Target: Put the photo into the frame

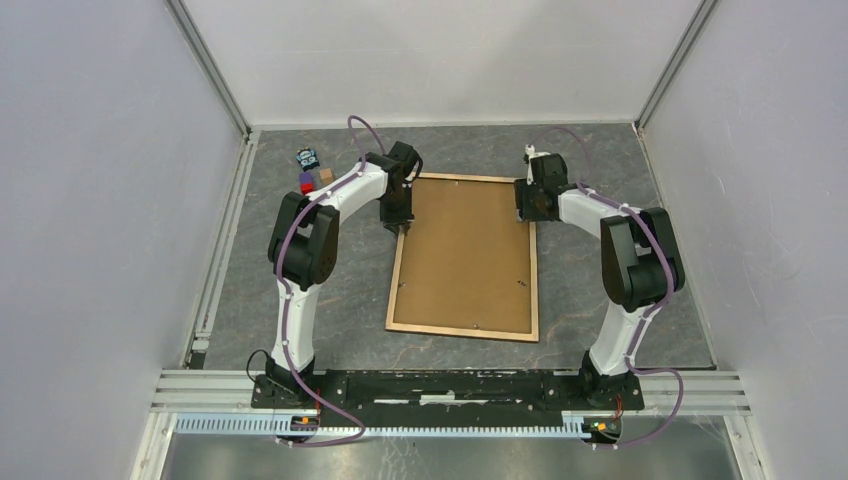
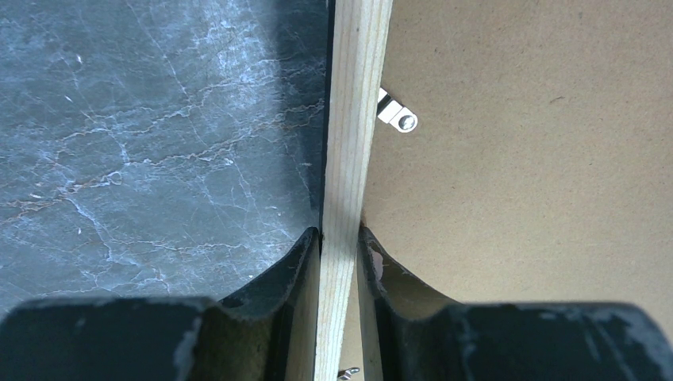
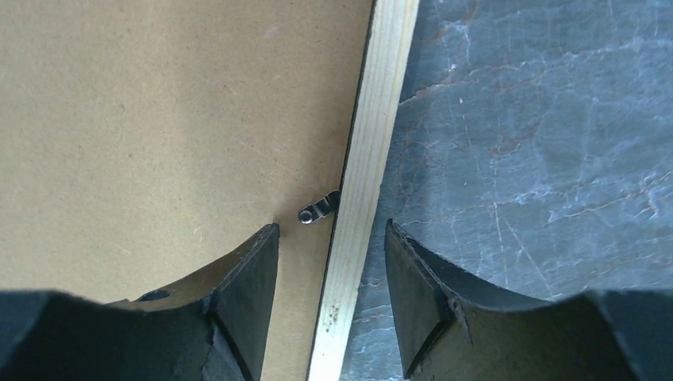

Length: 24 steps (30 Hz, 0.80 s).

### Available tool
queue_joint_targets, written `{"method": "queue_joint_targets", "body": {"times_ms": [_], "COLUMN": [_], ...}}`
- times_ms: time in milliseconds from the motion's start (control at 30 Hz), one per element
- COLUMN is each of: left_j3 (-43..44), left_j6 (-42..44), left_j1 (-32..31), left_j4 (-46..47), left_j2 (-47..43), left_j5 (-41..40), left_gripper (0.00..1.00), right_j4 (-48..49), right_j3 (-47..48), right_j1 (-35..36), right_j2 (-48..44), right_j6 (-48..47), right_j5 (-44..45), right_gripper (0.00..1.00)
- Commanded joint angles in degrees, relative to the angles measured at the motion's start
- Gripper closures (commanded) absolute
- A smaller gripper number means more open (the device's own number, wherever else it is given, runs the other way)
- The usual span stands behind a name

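In the middle of the desk [image 1: 350, 300] the frame [image 1: 462, 331] lies flat with its light wood back upward, and the brown board [image 1: 467, 250] sits inside its rails, with small metal clips [image 2: 397, 117] at the rail edges. The left end effector [image 2: 340, 234] is clamped on the left rail toward the far end, one finger on the desk side and one on the board side, both pressing the wood. The right end effector [image 3: 332, 226] stands astride the right rail with its fingers [image 3: 254, 274] apart, and a gap shows on each side of the rail.
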Motion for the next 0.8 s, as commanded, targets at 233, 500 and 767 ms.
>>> {"method": "queue_joint_targets", "body": {"times_ms": [233, 500, 767], "left_j3": [0.95, 1.04, 1.04], "left_j6": [1.88, 1.74, 1.70], "left_j1": [-0.11, -0.11, -0.11], "left_j4": [-1.35, -1.34, -1.29], "left_j2": [0.73, 0.73, 0.69], "left_j5": [0.60, 0.95, 0.95], "left_gripper": [0.71, 0.71, 0.71], "right_j4": [-5.85, -4.08, -3.66], "right_j3": [3.81, -0.08, -1.14], "right_j1": [0.42, 0.41, 0.41], "right_j2": [5.72, 3.97, 3.22], "right_j6": [21.02, 26.75, 28.34], "right_j5": [7.31, 9.57, 7.17], "right_gripper": [0.47, 0.62, 0.70]}}
